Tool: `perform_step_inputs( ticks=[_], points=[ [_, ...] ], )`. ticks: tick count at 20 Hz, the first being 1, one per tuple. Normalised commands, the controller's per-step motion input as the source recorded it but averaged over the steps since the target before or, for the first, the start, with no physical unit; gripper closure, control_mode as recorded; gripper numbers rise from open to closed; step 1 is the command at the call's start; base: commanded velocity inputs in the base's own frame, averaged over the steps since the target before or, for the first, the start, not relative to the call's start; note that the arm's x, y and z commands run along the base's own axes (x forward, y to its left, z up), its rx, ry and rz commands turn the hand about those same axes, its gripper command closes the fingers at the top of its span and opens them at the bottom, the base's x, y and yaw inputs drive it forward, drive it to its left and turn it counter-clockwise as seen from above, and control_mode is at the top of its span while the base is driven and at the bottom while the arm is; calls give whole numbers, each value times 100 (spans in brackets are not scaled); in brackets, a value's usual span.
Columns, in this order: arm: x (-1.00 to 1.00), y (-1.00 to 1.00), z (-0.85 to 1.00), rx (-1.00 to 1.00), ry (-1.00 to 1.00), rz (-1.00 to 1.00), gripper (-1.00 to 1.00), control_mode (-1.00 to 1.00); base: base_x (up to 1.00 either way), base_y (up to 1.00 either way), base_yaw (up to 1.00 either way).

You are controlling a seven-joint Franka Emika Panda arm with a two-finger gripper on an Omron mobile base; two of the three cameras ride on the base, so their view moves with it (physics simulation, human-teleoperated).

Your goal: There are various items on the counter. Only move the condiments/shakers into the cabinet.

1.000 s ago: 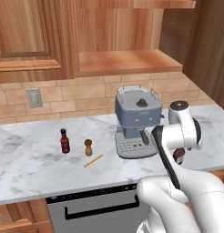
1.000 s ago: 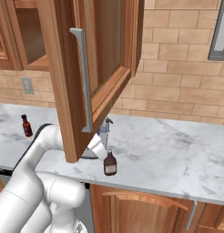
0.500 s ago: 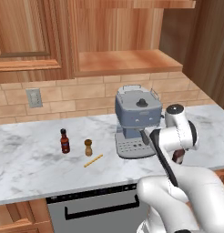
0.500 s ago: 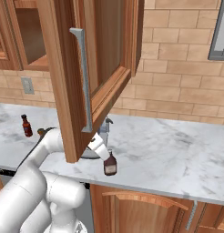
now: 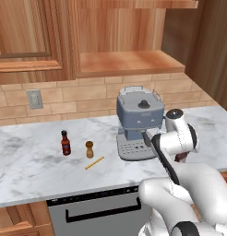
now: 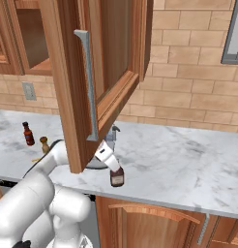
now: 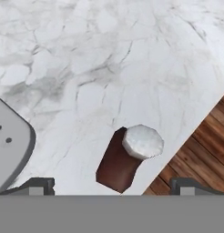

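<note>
Hovering over dark brown glass bottle point(image 7: 120, 166) near the counter point(image 6: 188, 160) front edge, right of the grey espresso machine point(image 5: 139, 120).

Seen from above in hand view: white cap, brown body, standing between the two finger tips point(image 7: 38, 185) of the gripper point(image 7: 111, 186), jaws spread wide, nothing held, bottle untouched. Right base view adds gripper point(image 6: 110, 162) just above the bottle point(image 6: 117, 176), under the open cabinet door point(image 6: 99, 72). Left base view shows sauce bottle point(image 5: 65, 143), wooden pepper shaker point(image 5: 89, 149) and yellow stick point(image 5: 94, 162) well apart to the left, and the cabinet point(image 5: 129, 62) shelf above. Compared with half a second ago, gripper lower, closer to the bottle.
</note>
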Motion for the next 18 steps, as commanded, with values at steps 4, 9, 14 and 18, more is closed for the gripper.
perform_step_inputs(
  ticks=[4, 9, 14, 18],
  points=[
    [0, -15, -11, 0, 0, 0, -100, -100, 0, 0, 0],
    [0, -14, -13, 0, 0, 0, -100, -100, 0, 0, 0],
    [3, -2, -6, 0, 0, 0, -100, -100, 0, 0, 0],
    [12, 0, -2, 0, 0, 0, -100, -100, 0, 0, 0]
  ],
)
